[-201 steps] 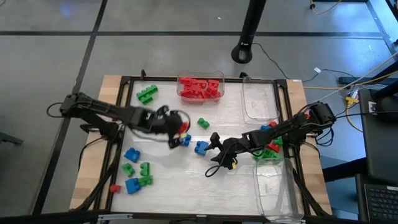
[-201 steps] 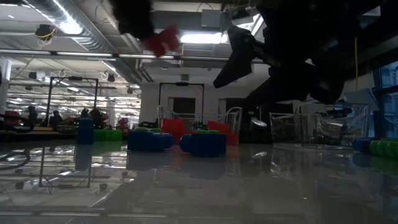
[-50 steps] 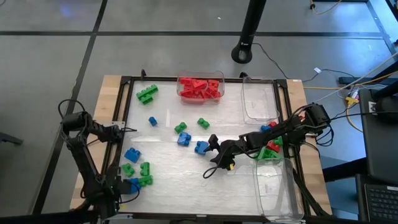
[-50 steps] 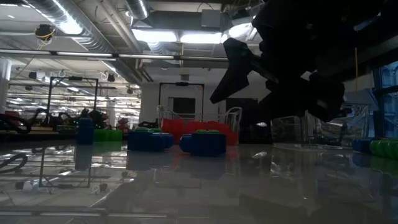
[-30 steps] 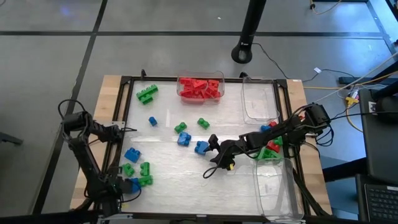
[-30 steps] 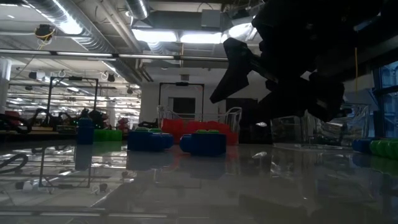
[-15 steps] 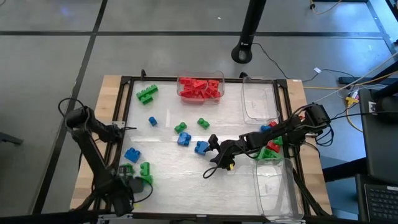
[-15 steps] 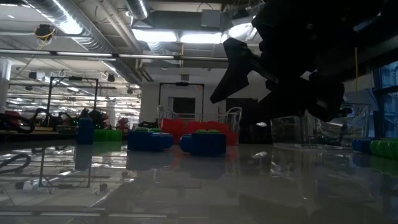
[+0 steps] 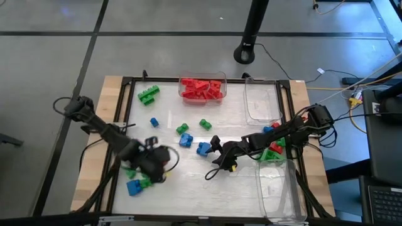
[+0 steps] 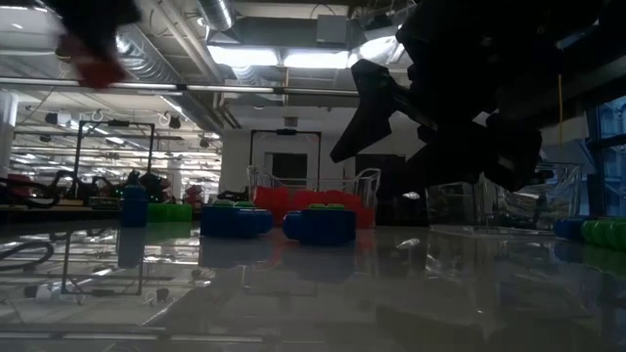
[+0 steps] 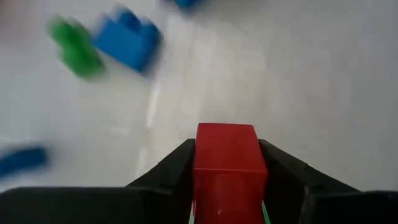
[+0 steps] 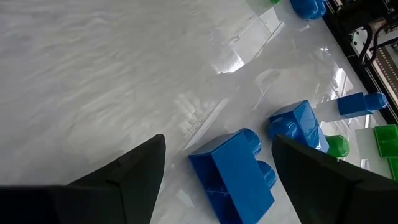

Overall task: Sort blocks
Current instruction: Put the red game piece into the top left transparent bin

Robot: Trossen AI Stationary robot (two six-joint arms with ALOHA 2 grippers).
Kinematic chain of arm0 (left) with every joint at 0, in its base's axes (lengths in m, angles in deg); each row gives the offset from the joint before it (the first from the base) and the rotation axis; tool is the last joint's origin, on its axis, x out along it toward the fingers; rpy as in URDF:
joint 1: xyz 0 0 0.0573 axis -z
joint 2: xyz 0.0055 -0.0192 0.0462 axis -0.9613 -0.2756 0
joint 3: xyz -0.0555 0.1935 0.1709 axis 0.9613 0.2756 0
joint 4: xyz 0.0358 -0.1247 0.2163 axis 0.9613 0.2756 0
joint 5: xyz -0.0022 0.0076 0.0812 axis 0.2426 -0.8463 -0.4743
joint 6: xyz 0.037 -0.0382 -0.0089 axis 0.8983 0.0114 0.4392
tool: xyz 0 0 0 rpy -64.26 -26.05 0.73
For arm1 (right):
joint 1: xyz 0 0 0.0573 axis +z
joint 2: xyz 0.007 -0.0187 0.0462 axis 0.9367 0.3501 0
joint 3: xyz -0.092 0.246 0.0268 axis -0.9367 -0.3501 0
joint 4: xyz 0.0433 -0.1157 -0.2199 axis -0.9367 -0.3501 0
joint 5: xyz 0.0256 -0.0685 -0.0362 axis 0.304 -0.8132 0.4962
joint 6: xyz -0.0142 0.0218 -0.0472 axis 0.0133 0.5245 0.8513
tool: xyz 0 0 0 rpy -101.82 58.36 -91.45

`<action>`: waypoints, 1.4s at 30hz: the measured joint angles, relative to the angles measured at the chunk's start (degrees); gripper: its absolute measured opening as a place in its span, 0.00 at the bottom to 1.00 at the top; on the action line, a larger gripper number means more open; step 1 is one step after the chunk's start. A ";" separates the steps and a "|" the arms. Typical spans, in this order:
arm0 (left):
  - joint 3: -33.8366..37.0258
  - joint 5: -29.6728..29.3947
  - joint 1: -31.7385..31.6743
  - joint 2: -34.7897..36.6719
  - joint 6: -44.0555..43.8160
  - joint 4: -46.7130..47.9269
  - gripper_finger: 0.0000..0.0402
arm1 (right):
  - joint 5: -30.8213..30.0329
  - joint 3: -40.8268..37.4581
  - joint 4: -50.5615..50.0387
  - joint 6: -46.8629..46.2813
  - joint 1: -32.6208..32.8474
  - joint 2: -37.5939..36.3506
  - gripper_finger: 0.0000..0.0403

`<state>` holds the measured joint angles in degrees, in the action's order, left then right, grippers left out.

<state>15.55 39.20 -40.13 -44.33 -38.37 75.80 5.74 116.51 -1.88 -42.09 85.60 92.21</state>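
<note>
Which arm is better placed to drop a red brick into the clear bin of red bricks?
Left. The left gripper is already shut on a red plastic brick, lifted above the table. The right gripper is open and empty over a blue studded brick.

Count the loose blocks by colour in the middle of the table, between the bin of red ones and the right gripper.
blue blocks: 3
green blocks: 2
Total: 5
</note>
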 joint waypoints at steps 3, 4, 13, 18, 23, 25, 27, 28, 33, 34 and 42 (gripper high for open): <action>0.01 -2.81 -6.15 0.00 8.88 -3.71 0.33 | 0.00 0.00 0.00 0.00 0.00 0.00 0.73; 0.01 -3.42 -8.28 0.00 11.77 -5.66 0.33 | 0.00 0.02 -0.01 0.00 0.01 0.00 0.73; 0.83 -3.98 -27.04 0.00 32.62 -26.07 0.34 | 0.00 0.02 -0.25 0.00 0.02 0.00 0.73; 3.01 -3.95 -37.13 -0.06 38.54 -35.41 0.34 | 0.00 0.02 -0.37 0.00 0.00 0.00 0.73; 6.06 -3.63 -45.19 -0.24 42.77 -45.16 0.34 | -0.02 0.02 -0.37 0.00 0.00 0.00 0.73; 7.52 -2.84 -47.90 -0.24 43.96 -49.07 0.34 | -0.01 0.02 -0.35 0.00 0.02 0.00 0.73; 9.00 -1.90 -50.31 -0.24 44.71 -52.64 0.34 | 0.00 0.02 -0.35 0.00 0.01 0.00 0.73; 9.86 -1.72 -51.44 -0.24 44.93 -54.83 0.34 | 0.00 0.02 -0.35 0.00 0.01 0.00 0.73; 12.76 -1.60 -56.33 -0.42 45.16 -62.59 0.36 | 0.00 0.02 -0.04 0.17 0.00 0.00 0.73; 13.17 -1.59 -57.07 -0.69 45.16 -64.15 0.37 | 0.00 0.02 0.04 0.17 0.02 0.00 0.73; 15.22 -1.57 -61.99 -3.53 42.26 -72.46 0.37 | 0.00 0.09 0.34 0.61 0.02 0.00 0.73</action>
<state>30.77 37.64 -102.12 -47.86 3.89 3.34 5.75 116.60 -1.54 -41.48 85.62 92.21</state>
